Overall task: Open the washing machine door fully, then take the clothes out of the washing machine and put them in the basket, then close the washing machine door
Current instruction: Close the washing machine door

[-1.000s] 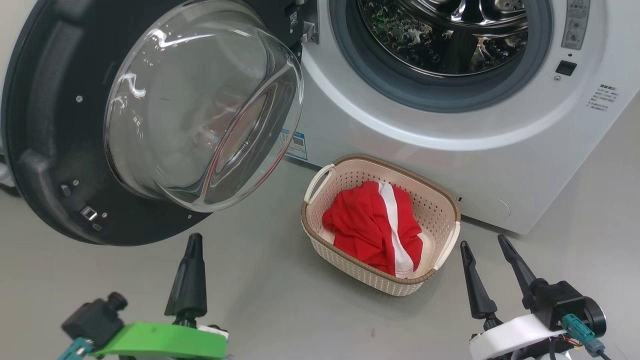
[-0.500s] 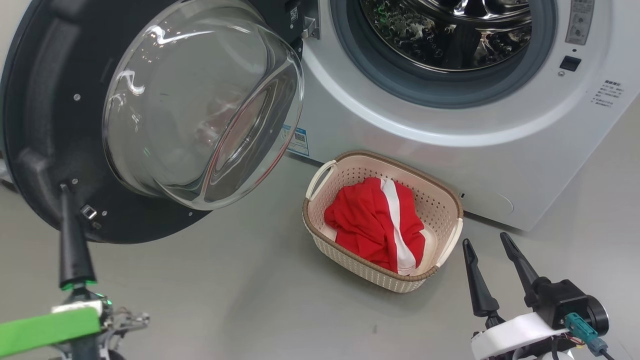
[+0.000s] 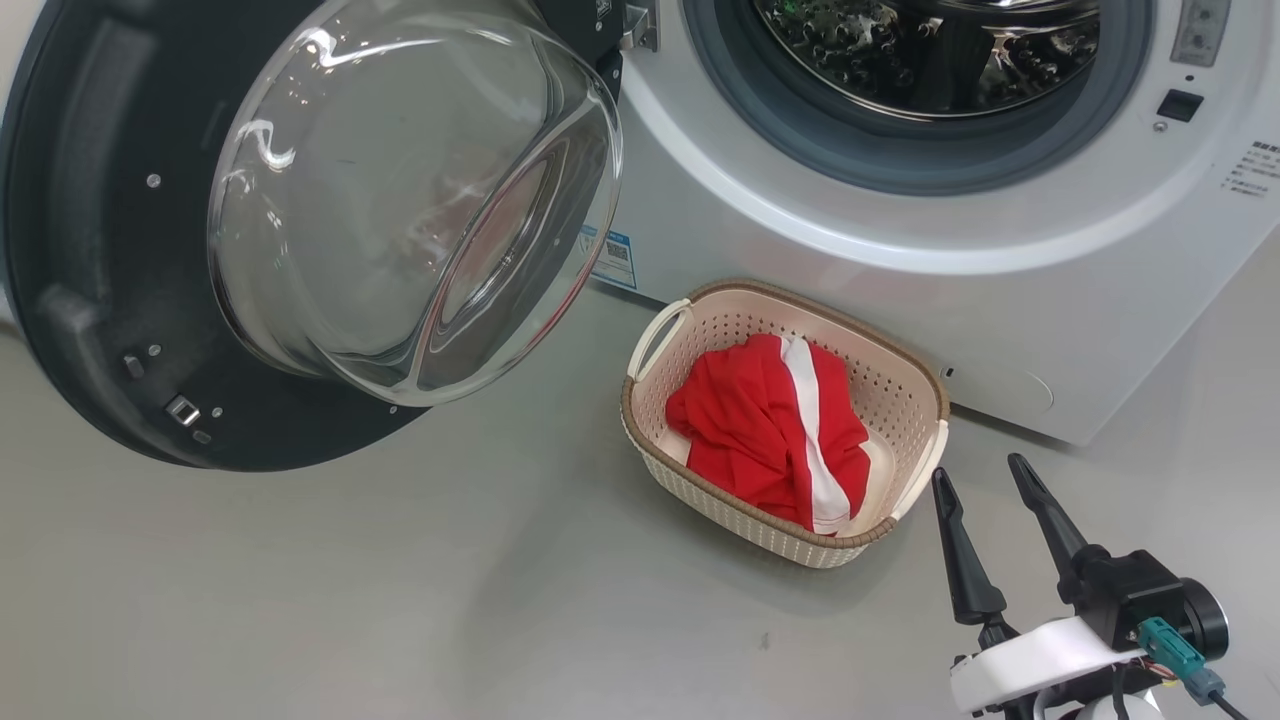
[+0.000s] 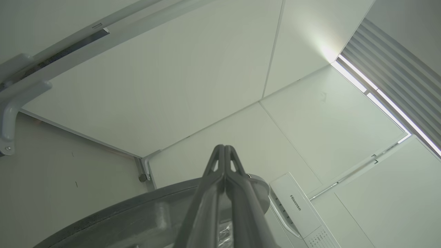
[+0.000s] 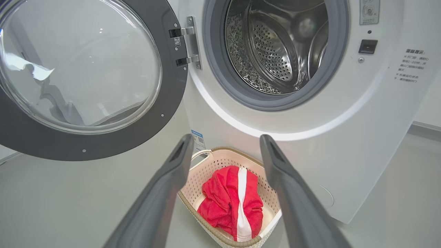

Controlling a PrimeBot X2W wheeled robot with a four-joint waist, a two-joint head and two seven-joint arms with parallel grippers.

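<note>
clothes [image 3: 760, 430] are laid in the basket [image 3: 700, 495] just ahead of the spread, empty right gripper [image 3: 980, 470]; the left gripper [image 4: 224, 151] is clenched empty by the open washing machine door [image 3: 90, 250], likely to push it shut.

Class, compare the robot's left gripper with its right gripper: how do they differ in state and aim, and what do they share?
The left gripper has its fingers pressed together; the right gripper has them wide apart. The left gripper points up past the washing machine door at white wall panels; the right gripper aims at the basket holding the clothes. Both have long, dark, tapered fingers and hold nothing.
</note>
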